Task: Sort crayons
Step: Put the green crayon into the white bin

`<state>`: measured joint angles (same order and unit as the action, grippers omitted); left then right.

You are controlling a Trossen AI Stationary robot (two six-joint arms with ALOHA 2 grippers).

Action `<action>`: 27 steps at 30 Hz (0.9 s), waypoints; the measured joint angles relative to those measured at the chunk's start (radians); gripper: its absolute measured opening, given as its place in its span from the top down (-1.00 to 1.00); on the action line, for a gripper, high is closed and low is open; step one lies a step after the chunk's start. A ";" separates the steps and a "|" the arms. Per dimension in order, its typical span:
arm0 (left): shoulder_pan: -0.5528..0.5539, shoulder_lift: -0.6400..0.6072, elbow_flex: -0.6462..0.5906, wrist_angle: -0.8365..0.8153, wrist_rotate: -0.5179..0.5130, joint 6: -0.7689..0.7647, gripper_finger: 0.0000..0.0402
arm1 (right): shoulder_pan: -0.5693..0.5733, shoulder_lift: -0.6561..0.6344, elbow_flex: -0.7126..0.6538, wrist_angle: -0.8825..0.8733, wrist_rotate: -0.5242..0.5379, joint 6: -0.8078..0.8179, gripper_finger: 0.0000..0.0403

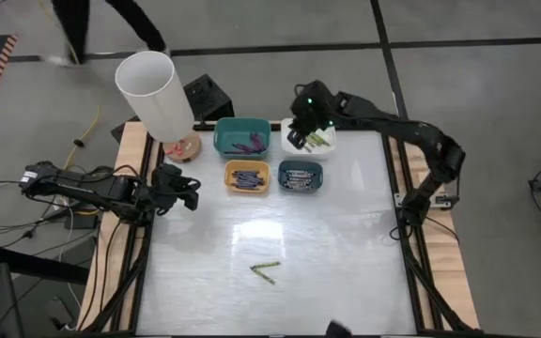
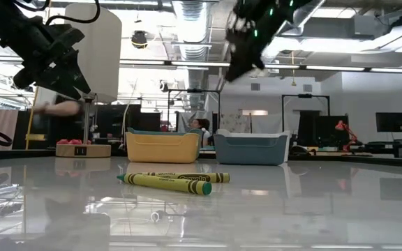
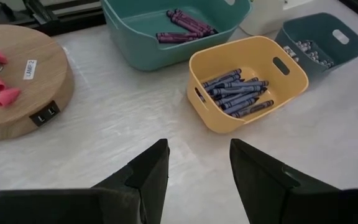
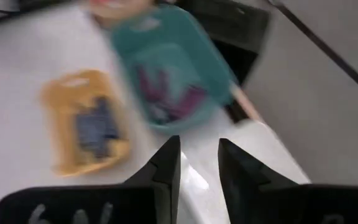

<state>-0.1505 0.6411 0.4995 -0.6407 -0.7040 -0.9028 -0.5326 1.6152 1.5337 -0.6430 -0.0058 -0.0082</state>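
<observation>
Two yellow-green crayons [image 1: 265, 270] lie on the table toward its near edge, also low in front in the low view [image 2: 173, 181]. Four small bins hold sorted crayons: teal [image 1: 242, 137] with purple, yellow [image 1: 247, 176] with blue, dark blue [image 1: 301, 176] with grey, white [image 1: 319, 143] with yellow-green. My right gripper [image 1: 299, 137] hangs high over the white bin, open, with nothing between its fingers [image 4: 199, 163]. My left gripper [image 1: 188, 192] waits at the table's left edge, open and empty [image 3: 199, 163], pointing toward the yellow bin [image 3: 247, 78].
A lamp with a white shade [image 1: 155, 90] and a round wooden base [image 3: 17, 81] stands at the far left corner, close to the teal bin. Bare tabletop lies between the bins and the two loose crayons. A person's legs show beyond the table's far edge [image 1: 111, 23].
</observation>
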 joint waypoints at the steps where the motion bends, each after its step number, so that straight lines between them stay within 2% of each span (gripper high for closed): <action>1: 0.000 0.000 0.000 0.000 0.000 0.000 0.20 | 0.026 -0.021 0.000 0.004 -0.009 0.000 0.49; 6: 0.000 0.000 0.000 0.000 0.008 0.001 0.20 | 0.201 -0.072 0.000 -0.005 -0.023 0.016 0.49; 11: 0.000 0.000 0.000 0.000 0.021 0.027 0.20 | 0.402 -0.057 0.000 0.002 -0.019 0.062 0.49; 13: 0.000 0.000 0.000 0.001 0.023 0.032 0.20 | 0.475 -0.044 0.000 -0.002 0.017 0.090 0.49; 17: 0.000 0.000 0.000 0.003 0.029 0.047 0.20 | 0.601 0.020 -0.001 0.015 0.085 0.139 0.49; 27: 0.000 0.000 0.000 0.003 0.077 0.052 0.20 | 0.801 0.251 -0.001 0.114 0.091 0.166 0.49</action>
<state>-0.1505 0.6415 0.4997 -0.6380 -0.6270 -0.8505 0.2683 1.8658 1.5323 -0.5287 0.0851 0.1574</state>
